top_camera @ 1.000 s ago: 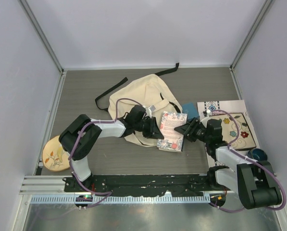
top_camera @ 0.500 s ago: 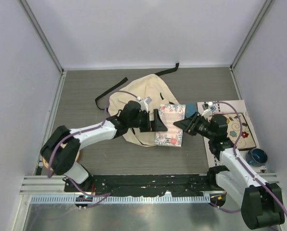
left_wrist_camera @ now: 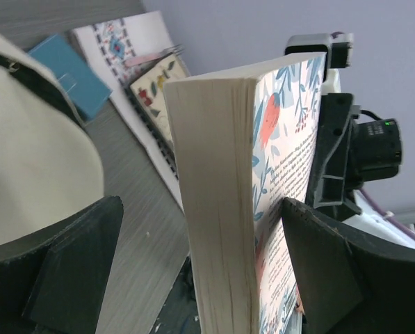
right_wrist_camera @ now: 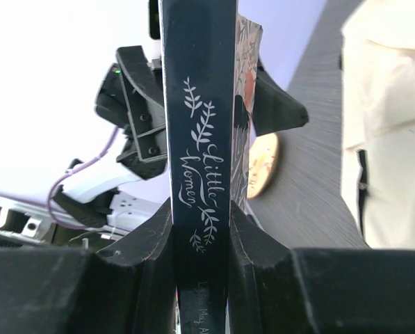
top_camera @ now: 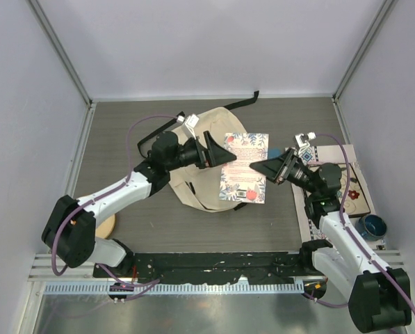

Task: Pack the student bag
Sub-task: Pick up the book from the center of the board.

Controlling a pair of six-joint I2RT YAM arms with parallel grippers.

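The student bag (top_camera: 193, 182), cream with black straps, lies slumped on the table under my left arm. Above its right edge, a floral paperback (top_camera: 243, 168) is held up in the air. My right gripper (top_camera: 257, 168) is shut on the book's dark blue spine (right_wrist_camera: 197, 160), one finger pressed to each cover. My left gripper (top_camera: 224, 154) is open around the opposite, page-edge side (left_wrist_camera: 217, 209). Its left finger (left_wrist_camera: 68, 268) stands well off the book, and its right finger (left_wrist_camera: 339, 275) is close by the cover.
A patterned placemat (top_camera: 330, 154) with a decorated board (top_camera: 353, 189) lies at the right, beside a dark blue bowl (top_camera: 371, 226). A blue notebook (left_wrist_camera: 61, 66) lies next to the mat. A round cork coaster (top_camera: 107, 227) sits near the left arm's base.
My left gripper has opened and let go of the book. Both arms have lifted and moved away from the near edge, the book rising with the right gripper.
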